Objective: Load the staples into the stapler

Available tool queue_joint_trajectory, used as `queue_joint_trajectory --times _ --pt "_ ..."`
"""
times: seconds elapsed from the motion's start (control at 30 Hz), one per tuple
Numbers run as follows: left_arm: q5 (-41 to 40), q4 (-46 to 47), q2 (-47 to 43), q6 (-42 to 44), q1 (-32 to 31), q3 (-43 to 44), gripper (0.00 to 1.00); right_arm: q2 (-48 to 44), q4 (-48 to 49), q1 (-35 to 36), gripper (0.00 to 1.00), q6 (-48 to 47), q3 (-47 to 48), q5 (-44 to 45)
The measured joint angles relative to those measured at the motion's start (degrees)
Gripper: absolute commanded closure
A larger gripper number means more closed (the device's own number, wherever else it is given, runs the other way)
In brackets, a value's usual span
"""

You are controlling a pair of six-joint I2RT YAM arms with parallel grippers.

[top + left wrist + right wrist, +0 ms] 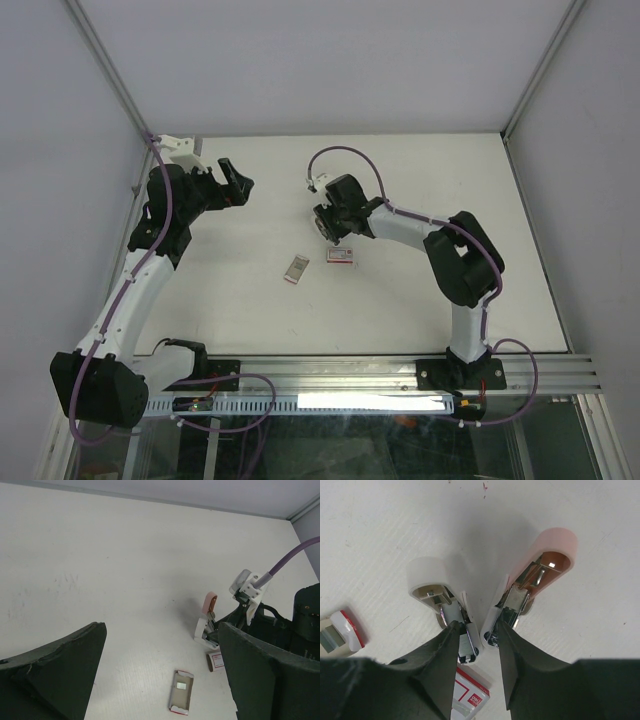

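Two small staplers form a V, with the white one point(436, 582) on the left and the pink one point(547, 560) on the right. My right gripper point(477, 627) is part open at their hinge ends, one finger against each stapler. In the left wrist view the pink stapler shows above the white one. The staples point(181, 685) are a small silvery rectangle lying in an open box tray point(180, 700) on the table. My left gripper point(162, 645) is open and empty, raised at the far left point(235, 183). In the top view my right gripper point(325, 228) hides the staplers.
A little red-and-white box point(342, 256) lies just near of the staplers and also shows in the right wrist view point(470, 695). The tray point(296, 268) lies left of that box. Grey walls and frame posts close in the table's left, back and right.
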Motion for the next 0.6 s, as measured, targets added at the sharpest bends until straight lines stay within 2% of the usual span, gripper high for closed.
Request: queue_joint_trajectory --times 0.4,0.6 --pt "-0.1 0.3 -0.6 -0.2 0.0 -0.7 0.02 -0.8 -1.2 0.0 0.58 0.8 0.0 0.3" --pt "1.7 3.3 -4.8 -7.1 -0.2 -9.4 0.06 -7.7 -3.3 0.0 0.53 6.0 -0.9 -0.8"
